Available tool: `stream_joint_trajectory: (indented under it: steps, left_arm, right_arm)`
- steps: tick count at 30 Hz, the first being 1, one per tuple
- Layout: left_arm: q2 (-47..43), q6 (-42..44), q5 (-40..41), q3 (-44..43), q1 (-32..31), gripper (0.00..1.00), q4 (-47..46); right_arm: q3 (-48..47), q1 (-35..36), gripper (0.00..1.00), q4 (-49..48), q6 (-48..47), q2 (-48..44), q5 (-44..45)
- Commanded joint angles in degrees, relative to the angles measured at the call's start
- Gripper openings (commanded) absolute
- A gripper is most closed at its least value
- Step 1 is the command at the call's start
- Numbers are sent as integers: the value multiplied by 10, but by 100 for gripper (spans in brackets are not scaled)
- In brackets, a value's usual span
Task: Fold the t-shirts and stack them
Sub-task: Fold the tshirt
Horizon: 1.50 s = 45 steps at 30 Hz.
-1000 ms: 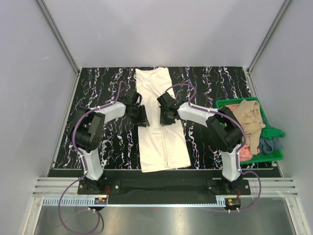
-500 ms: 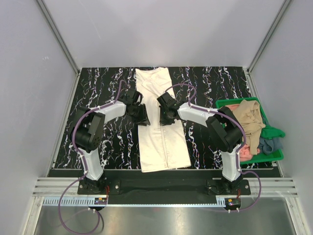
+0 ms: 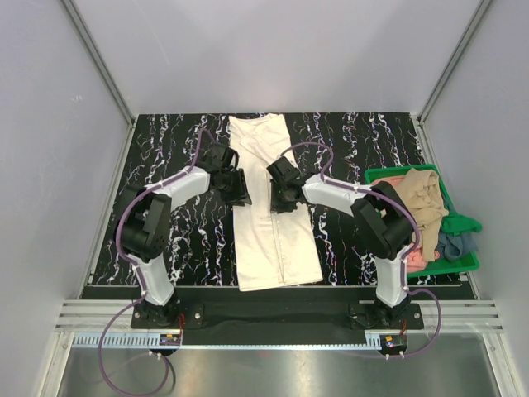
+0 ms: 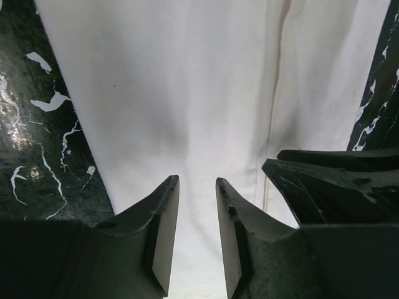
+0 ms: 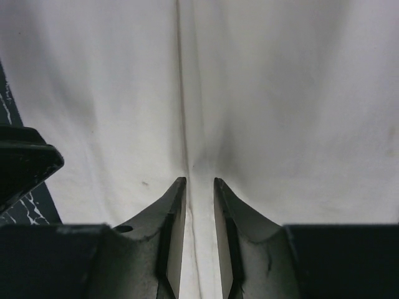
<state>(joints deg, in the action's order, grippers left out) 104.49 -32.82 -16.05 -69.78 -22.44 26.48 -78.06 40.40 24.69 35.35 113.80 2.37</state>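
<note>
The large cream t-shirt (image 3: pixel 277 248) lies as a long narrow strip down the middle of the black marbled table (image 3: pixel 173 157), from the far edge to the near edge. My left gripper (image 3: pixel 242 193) is at the strip's left edge about halfway along. My right gripper (image 3: pixel 279 201) is over the strip's middle at the same height. In the left wrist view my gripper (image 4: pixel 196 179) has its jaws part open above the cream cloth (image 4: pixel 187 81). In the right wrist view my gripper (image 5: pixel 199 179) is opening over a lengthwise fold of the cloth (image 5: pixel 280 93), which puckers at the tips.
A green plastic bin (image 3: pixel 464 223) stands at the right edge of the table. It holds a tan shirt (image 3: pixel 421 194), a salmon-pink one (image 3: pixel 416 258) and a grey-blue one (image 3: pixel 453 244). Grey walls enclose the table on three sides.
My left gripper has moved a little toward the far side along the shirt's left edge. The right gripper and the shirt have barely moved.
</note>
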Motion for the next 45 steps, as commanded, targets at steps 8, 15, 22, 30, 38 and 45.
stream_joint_trajectory:
  steps: [8, 15, 22, 30, 38, 45]
  left_arm:
    - [56, 10, 39, -44, 16, 35, 12]
    - [124, 19, 45, -91, 44, 35, 33]
    - [171, 30, 23, -159, 66, 35, 59]
    - [45, 42, -7, -119, 65, 36, 66]
    - [-195, 49, -18, 72, 52, 13, 65]
    - [-338, -11, -7, 254, 20, 0, 59]
  right_arm:
    - [-9, 4, 32, 3, -14, -103, -22]
    - [-1, 1, 27, 7, -28, -124, -46]
    - [25, 1, 23, 13, -37, -140, -27]
    - [50, 1, 18, 12, -28, -157, -41]
    - [87, 39, 0, -53, 10, -142, -126]
    - [104, 97, 0, -125, 64, -115, -167]
